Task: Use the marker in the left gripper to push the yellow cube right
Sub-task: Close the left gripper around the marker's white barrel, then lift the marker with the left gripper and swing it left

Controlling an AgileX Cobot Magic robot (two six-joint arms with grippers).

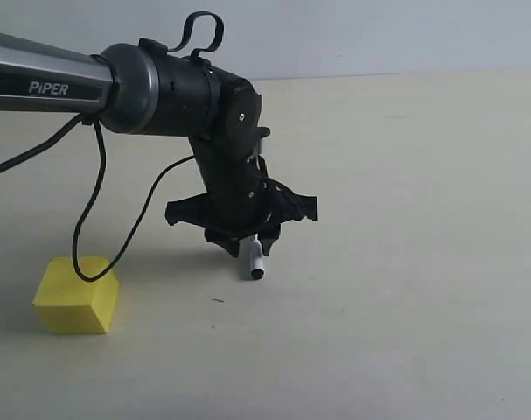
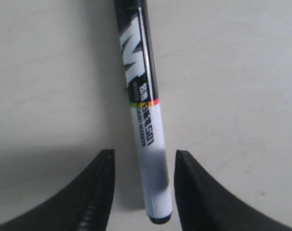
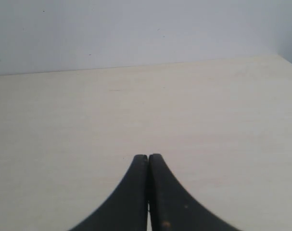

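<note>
The marker (image 2: 145, 110), white barrel with a black cap, lies between the two fingers of my left gripper (image 2: 144, 153), with a gap on each side, so the jaws stand open around it without pinching it. In the exterior view the left gripper (image 1: 252, 245) points down over the table, and the marker (image 1: 256, 259) shows just under it, black tip toward the camera. The yellow cube (image 1: 75, 295) sits on the table well to the left of the gripper, apart from it. My right gripper (image 3: 148, 157) is shut on nothing above bare table.
The grey arm marked PIPER (image 1: 46, 83) reaches in from the left above the cube. A black cable (image 1: 94, 219) hangs from it and loops down in front of the cube's top. The pale tabletop (image 1: 405, 262) meets a wall at the back.
</note>
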